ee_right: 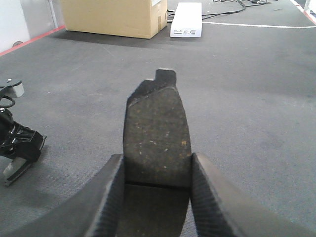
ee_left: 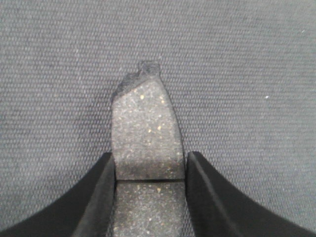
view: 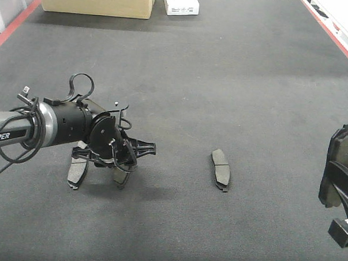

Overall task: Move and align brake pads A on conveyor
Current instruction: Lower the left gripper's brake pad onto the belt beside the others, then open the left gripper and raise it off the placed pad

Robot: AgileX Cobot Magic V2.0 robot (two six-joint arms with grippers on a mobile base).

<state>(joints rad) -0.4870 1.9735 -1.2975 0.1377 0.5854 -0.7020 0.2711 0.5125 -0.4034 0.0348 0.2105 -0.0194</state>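
A cardboard box [view: 96,1] and a white box [view: 180,3] sit at twelve o'clock on the conveyor [view: 222,80]. The left gripper partly blocks two of the speckled, grooved brake pads A [view: 221,169]. The left gripper [ee_left: 150,197] and the right gripper [ee_right: 155,197] each clamp one pad, the left on the belt and the right above it.

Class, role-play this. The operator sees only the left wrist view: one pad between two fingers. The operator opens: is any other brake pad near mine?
Observer: Yes. In the front view, a loose pad lies on the conveyor just beside the gripped pad in the left gripper.
Operator: Any more?
Observer: A lone pad lies farther right, untouched.
Operator: What is the other arm doing?
Observer: The right gripper is closed on a fourth pad.
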